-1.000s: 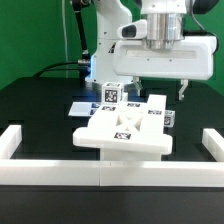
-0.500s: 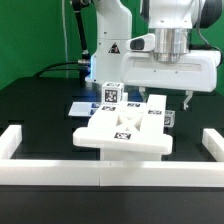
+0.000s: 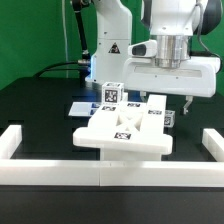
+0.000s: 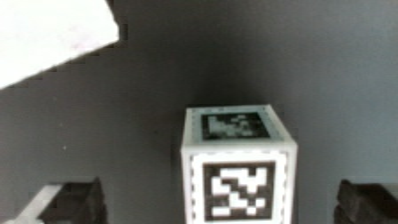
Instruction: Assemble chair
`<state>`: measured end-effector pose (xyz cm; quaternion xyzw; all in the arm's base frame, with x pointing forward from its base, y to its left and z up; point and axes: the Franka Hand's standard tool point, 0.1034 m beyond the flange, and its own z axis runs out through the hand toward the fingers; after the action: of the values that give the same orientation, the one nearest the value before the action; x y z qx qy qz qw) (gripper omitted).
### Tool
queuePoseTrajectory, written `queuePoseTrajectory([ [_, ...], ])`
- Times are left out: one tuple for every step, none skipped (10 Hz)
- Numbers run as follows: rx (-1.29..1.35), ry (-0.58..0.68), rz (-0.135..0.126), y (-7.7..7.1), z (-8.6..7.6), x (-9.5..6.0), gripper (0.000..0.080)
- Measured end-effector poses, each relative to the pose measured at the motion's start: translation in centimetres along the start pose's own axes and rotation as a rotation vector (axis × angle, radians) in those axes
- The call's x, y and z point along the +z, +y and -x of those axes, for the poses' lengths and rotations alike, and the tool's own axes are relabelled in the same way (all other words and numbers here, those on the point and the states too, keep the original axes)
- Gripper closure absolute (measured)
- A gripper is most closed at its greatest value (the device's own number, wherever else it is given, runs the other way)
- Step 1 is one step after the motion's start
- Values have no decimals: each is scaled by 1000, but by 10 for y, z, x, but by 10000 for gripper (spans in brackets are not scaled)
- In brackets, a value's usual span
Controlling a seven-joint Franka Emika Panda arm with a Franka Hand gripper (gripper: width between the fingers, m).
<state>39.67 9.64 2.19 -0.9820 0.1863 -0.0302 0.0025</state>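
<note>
Black matting is covering the table, with a green backdrop behind. Near the middle, the chair's large slab assembly is lying flat. The gripper is hanging toward the exterior view's right of it, fingers spread apart and holding nothing. Directly beneath, a small tagged block is standing between the open jaws. No containers are present.

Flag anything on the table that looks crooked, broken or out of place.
Nothing stands out. The white slab-shaped chair part lies flat on the black table, small white tagged blocks stand behind it, and a tagged white block sits upright between the open gripper's fingers. I see no damage.
</note>
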Motion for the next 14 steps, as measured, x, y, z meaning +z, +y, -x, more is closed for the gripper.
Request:
queuePoseTrajectory([
  [-6, -4, 6, 0, 3, 4, 151],
  [-11, -9, 11, -1, 4, 7, 151],
  [-13, -11, 13, 0, 5, 9, 151],
  [-14, -14, 17, 1, 6, 11, 151],
  [-17, -16, 20, 0, 7, 13, 151],
  [-17, -20, 24, 1, 8, 15, 151],
  [-18, -21, 25, 2, 8, 16, 151],
  [-17, -21, 26, 2, 8, 16, 178],
  [-17, -21, 25, 2, 8, 16, 178],
  [-17, -21, 25, 1, 8, 16, 353],
  [-17, -21, 25, 1, 8, 16, 521],
  [-17, -21, 25, 1, 7, 16, 518],
  [-18, -20, 24, 1, 7, 15, 518],
  [-19, -23, 24, 1, 7, 15, 518],
])
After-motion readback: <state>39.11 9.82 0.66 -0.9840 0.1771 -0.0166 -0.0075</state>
